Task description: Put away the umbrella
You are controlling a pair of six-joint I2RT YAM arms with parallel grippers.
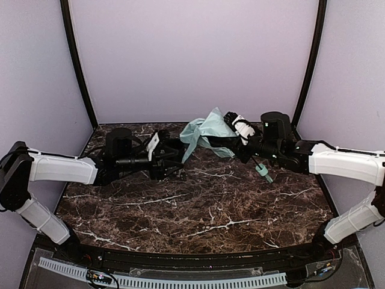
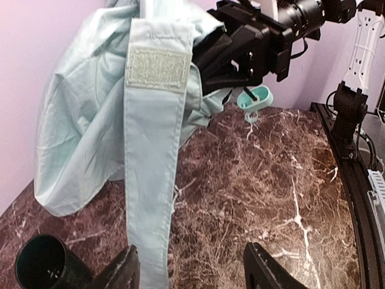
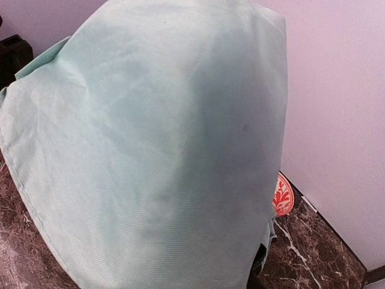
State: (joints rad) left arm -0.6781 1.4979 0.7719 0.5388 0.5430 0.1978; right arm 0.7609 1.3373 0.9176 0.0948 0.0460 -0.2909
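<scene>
Nothing here reads clearly. The pale mint-green fabric closing strap (image 2: 150,180) of the umbrella (image 2: 84,120) carries a faint line of tiny print just above its pale hook-and-loop patch (image 2: 157,69), too small to make out. A red round disc (image 3: 283,197) shows a white pattern, but I can tell no letters.

Umbrella (image 1: 207,129): held above the table (image 1: 198,205) at its back middle, in the right gripper (image 1: 234,144).
Strap (image 2: 153,150): hung down between the fingers (image 2: 123,271) of the left gripper (image 2: 191,268), close to one.
Handle (image 1: 263,171): placed right of the fabric, under the right arm.
Left gripper: placed left of the umbrella.
</scene>
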